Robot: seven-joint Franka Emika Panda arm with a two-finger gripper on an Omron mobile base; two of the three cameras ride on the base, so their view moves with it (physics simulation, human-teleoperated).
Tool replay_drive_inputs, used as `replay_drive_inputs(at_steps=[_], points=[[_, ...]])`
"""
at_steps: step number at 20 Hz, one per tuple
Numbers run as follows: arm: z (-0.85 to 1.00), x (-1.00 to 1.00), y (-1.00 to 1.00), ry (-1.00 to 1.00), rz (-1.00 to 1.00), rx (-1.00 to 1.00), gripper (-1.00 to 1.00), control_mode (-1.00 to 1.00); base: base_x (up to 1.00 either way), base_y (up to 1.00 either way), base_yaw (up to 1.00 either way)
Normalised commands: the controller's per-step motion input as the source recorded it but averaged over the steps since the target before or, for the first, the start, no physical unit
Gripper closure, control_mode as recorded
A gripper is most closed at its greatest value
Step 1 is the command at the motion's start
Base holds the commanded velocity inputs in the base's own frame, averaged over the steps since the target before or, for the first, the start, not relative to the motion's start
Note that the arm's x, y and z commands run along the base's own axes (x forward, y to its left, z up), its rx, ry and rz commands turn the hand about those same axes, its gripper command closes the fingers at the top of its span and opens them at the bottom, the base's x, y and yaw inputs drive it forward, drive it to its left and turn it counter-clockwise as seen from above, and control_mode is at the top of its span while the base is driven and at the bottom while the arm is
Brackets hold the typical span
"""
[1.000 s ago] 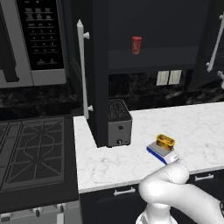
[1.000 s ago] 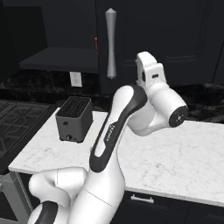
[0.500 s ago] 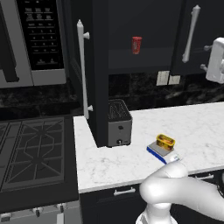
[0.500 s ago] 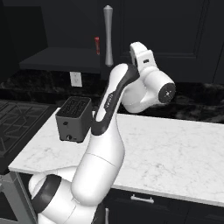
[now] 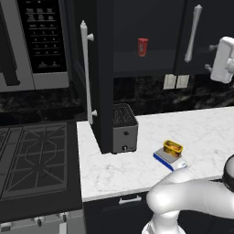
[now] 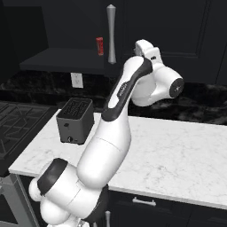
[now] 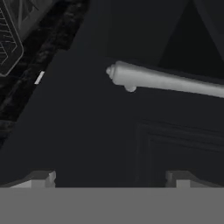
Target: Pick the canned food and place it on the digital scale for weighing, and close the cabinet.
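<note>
Canned food (image 5: 172,147): sitting on the digital scale (image 5: 169,158), placement apparently complete. Cabinet (image 5: 192,36): left door standing wide open, closing remaining. Gripper (image 7: 111,178): fingertips spread apart, empty, facing the right door's handle (image 7: 166,82).

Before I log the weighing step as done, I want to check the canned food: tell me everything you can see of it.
The canned food is a small squat yellow can, wider than tall, with a darker top and rim. It stands upright on the grey plate of the digital scale, a flat square with a blue base and white front, on the white marble counter to the right of the toaster. Nothing else touches it. Any label is too small to read.
</note>
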Motion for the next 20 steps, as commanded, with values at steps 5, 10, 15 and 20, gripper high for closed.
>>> replay_drive_inputs(at_steps=[5,10,15,20], points=[[-0.19,-0.24,0.0,-0.18,-0.02,-0.01,-1.0,-1.0,0.0,0.0,0.0],[-0.27,-1.0,-0.03,-0.52,-0.15,0.07,-1.0,-1.0,0.0,0.0,0.0],[-0.17,-1.0,0.15,-0.44,-0.25,0.2,-1.0,-1.0,0.0,0.0,0.0],[0.05,-1.0,0.0,-0.24,-0.22,0.24,-1.0,-1.0,0.0,0.0,0.0]])
